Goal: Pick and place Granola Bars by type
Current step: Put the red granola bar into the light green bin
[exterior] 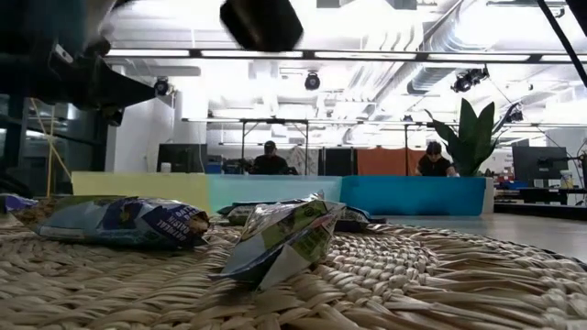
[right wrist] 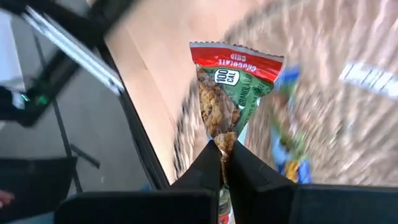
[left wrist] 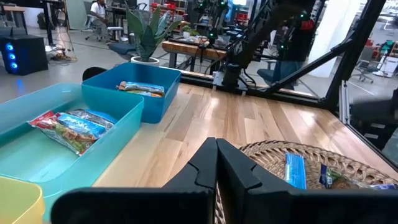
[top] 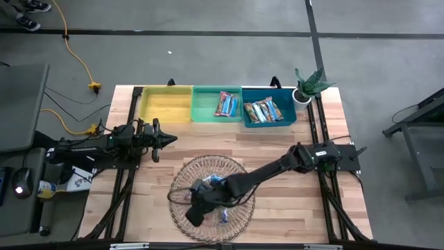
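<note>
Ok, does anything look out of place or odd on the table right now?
Only slightly: in the low view, one granola bar in the wicker basket lies crumpled and tilted up on edge rather than flat. The right gripper pinches a red-and-green bar around its middle.

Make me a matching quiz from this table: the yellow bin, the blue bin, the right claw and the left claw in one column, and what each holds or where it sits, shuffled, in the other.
Column one:
1. yellow bin
2. blue bin
3. right claw
4. left claw

Column two:
A. shut on a red and green bar
B. shut on nothing, beside the basket
C. no bars in it
D. several bars in it

Pairs: 1-C, 2-D, 3-A, 4-B
</note>
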Available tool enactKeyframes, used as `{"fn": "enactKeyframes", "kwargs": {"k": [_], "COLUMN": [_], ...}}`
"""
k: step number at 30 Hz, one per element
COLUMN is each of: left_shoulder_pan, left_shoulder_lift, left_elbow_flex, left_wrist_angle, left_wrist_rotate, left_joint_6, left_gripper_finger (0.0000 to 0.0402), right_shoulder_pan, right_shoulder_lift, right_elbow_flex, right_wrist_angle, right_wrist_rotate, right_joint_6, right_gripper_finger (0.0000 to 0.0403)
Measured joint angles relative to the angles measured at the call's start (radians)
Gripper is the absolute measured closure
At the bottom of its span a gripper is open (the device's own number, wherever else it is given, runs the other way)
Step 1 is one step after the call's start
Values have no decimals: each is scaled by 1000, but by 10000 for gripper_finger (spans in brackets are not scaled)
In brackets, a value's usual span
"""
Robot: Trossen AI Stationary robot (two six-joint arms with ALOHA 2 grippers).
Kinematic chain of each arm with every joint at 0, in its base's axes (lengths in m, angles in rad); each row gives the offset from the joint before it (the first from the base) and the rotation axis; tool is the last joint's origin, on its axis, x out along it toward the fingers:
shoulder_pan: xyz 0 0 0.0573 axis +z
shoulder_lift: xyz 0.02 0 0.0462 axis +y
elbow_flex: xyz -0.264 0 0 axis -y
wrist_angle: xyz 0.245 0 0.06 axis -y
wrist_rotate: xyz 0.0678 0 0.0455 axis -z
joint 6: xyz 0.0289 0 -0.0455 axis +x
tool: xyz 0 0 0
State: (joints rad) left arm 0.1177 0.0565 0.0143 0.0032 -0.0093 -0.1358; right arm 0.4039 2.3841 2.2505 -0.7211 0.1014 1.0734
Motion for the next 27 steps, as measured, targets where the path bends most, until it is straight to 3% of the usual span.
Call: {"fn": "enactKeyframes", "kwargs": {"k": [13, 21, 27], "left_shoulder_pan": [0, 0, 0], "left_shoulder_lift": [0, 0, 0], "left_elbow_flex": [0, 0, 0], "left_wrist_angle": [0, 0, 0], "left_wrist_rotate": [0, 0, 0], "left_joint_6": [0, 0, 0], "left_gripper_finger": [401, 401, 401], "right_shoulder_pan": [-62, -139, -240], "right_shoulder_lift": [-193, -266, -286], "right_elbow_flex": [2, 2, 2], "right_wrist_angle": [-35, -43, -41], "right_wrist_rotate": [226, 294, 275], "right_joint_6": [-181, -308, -390], "right_gripper_finger": [401, 401, 401]}}
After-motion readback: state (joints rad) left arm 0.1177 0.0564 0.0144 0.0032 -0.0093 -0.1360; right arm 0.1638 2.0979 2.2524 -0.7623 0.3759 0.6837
